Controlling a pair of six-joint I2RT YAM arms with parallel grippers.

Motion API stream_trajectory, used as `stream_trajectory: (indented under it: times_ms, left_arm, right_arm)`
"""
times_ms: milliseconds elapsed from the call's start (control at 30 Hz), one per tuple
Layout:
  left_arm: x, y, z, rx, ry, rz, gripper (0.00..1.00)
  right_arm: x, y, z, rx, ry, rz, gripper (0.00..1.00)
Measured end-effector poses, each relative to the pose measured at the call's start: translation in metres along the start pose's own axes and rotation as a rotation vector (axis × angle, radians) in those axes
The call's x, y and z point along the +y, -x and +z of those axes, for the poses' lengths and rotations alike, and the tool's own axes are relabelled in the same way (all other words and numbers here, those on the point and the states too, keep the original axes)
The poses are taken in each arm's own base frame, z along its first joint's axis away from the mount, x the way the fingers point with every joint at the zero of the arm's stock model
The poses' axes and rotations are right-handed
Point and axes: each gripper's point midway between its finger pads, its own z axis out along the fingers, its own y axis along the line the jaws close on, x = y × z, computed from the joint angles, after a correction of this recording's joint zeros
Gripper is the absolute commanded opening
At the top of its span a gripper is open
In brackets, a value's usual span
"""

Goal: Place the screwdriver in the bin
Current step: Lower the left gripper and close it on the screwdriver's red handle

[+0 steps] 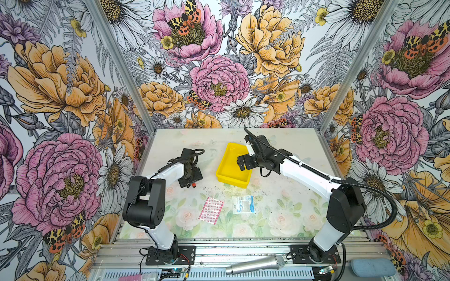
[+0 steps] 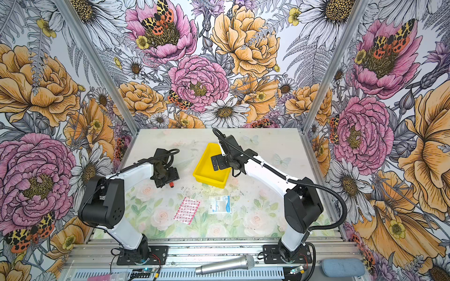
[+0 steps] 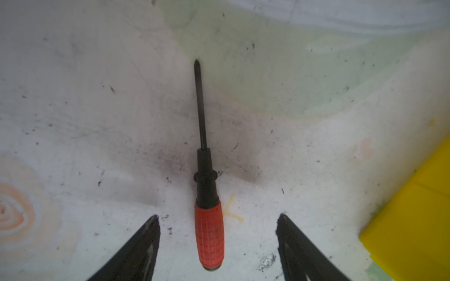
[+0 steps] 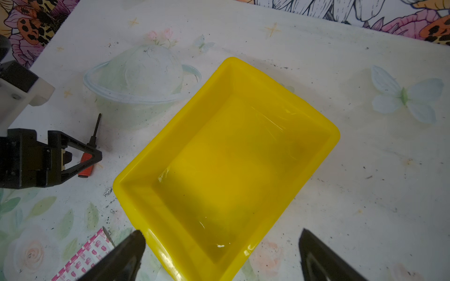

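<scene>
The screwdriver (image 3: 209,233), with an orange-red handle, black collar and thin black shaft, lies flat on the table left of the bin. In both top views only its handle end (image 1: 194,185) (image 2: 172,185) peeks out from under my left gripper (image 1: 190,182). In the left wrist view my left gripper (image 3: 218,216) is open, a finger on each side of the handle with a gap on both sides. The yellow bin (image 1: 231,181) (image 4: 170,121) is empty. My right gripper (image 4: 221,232) (image 1: 241,163) hangs open over the bin's near corner, holding nothing.
A pink patterned plaster strip (image 1: 211,210) and a white Surgical packet (image 1: 243,204) lie on the table in front of the bin. A silver microphone (image 1: 255,265) and a blue-grey pad (image 1: 370,267) rest on the metal frame at the front.
</scene>
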Motion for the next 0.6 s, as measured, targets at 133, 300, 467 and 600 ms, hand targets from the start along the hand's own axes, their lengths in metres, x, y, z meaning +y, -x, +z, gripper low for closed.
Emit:
stream_trajectory:
  times_ms: [133, 300, 467, 600]
  left_arm:
    - [0.001, -0.001, 0.007, 0.011, 0.021, 0.004, 0.57]
    - [0.004, 0.000, 0.012, 0.012, 0.047, 0.001, 0.45]
    - [0.005, 0.002, 0.013, 0.007, 0.058, 0.004, 0.32]
    - [0.006, 0.002, 0.013, 0.006, 0.061, 0.009, 0.23]
  right_arm:
    - [0.002, -0.004, 0.008, 0.020, 0.014, -0.005, 0.99]
    - [0.004, -0.005, 0.012, 0.029, 0.023, -0.014, 0.99]
    - [0.006, 0.003, 0.008, 0.009, 0.027, -0.015, 0.99]
    - [0.006, 0.005, 0.008, 0.004, 0.028, -0.015, 0.99]
